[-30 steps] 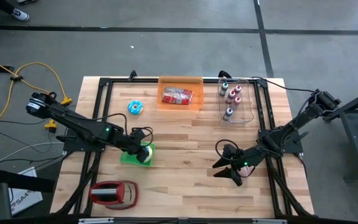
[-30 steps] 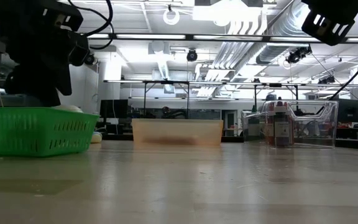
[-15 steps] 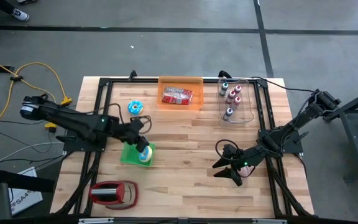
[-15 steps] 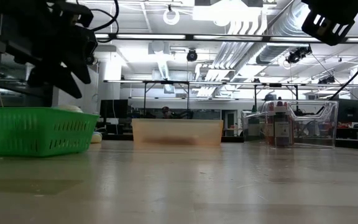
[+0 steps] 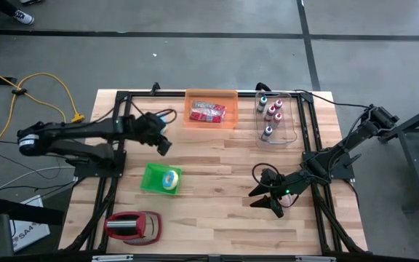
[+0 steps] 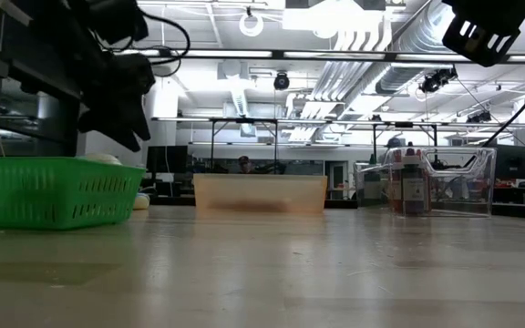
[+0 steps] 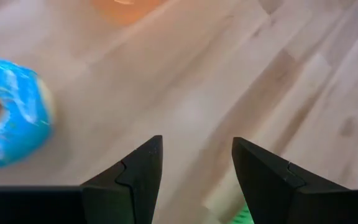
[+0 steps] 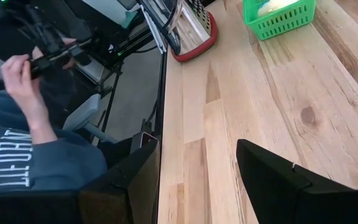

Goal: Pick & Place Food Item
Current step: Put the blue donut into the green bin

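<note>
A green basket stands on the wooden table, left of the middle, and a pale round food item lies in it. My left gripper hovers open on the far side of the basket, with nothing between its fingers. A blue-iced donut lies on the table just beside it; in the high view the arm hides it. My right gripper waits open near the table's right edge, above the wood. The low view shows the basket at the left, with the left gripper above it.
An orange bin with a red packet and a clear bin of small bottles stand along the far edge. A red and silver toaster-like thing lies at the near left. A person holding a controller sits beyond the table.
My left gripper has swung away from above the green basket toward the table's far edge, rising a little and rolling at the wrist, and now hangs by the blue donut. The food item has stayed in the basket.
</note>
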Robot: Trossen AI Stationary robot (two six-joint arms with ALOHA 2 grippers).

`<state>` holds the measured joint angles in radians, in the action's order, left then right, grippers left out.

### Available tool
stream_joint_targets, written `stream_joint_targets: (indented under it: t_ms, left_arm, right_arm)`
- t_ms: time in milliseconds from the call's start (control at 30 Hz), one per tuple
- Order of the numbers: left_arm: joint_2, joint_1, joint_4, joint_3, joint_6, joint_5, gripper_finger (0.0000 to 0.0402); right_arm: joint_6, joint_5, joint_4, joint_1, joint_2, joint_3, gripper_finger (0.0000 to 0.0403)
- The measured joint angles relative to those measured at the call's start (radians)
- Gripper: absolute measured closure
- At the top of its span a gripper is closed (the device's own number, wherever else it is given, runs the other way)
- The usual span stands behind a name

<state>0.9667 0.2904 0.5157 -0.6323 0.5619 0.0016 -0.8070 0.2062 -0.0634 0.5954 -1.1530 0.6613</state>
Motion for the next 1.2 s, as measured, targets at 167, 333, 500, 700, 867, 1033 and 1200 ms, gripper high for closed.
stream_joint_targets:
  t_ms: [167, 333, 500, 700, 867, 1033, 1200]
  left_arm:
    - [0.014, 0.121, 0.061, 0.0, -0.205, 0.004, 0.0213]
    - [0.041, 0.207, 0.07, 0.0, -0.349, 0.001, 0.0213]
    - [0.073, 0.273, 0.074, 0.0, -0.454, 0.0, 0.0213]
    - [0.136, 0.304, 0.077, 0.0, -0.56, -0.055, 0.0213]
    - [0.204, 0.287, 0.079, -0.027, -0.578, -0.107, 0.0213]
    - [0.273, 0.266, 0.078, -0.054, -0.601, -0.17, 0.0213]
    - [0.343, 0.266, 0.079, -0.063, -0.601, -0.199, 0.0213]
  right_arm:
    - [0.0, 0.0, 0.0, 0.0, 0.0, 0.0, 0.0199]
    - [0.0, 0.0, 0.0, 0.0, 0.0, 0.0, 0.0199]
    - [0.0, 0.0, 0.0, 0.0, 0.0, 0.0, 0.0199]
    - [0.0, 0.0, 0.0, 0.0, 0.0, 0.0, 0.0199]
    - [0.0, 0.0, 0.0, 0.0, 0.0, 0.0, 0.0199]
    - [0.0, 0.0, 0.0, 0.0, 0.0, 0.0, 0.0199]
    - [0.0, 0.0, 0.0, 0.0, 0.0, 0.0, 0.0199]
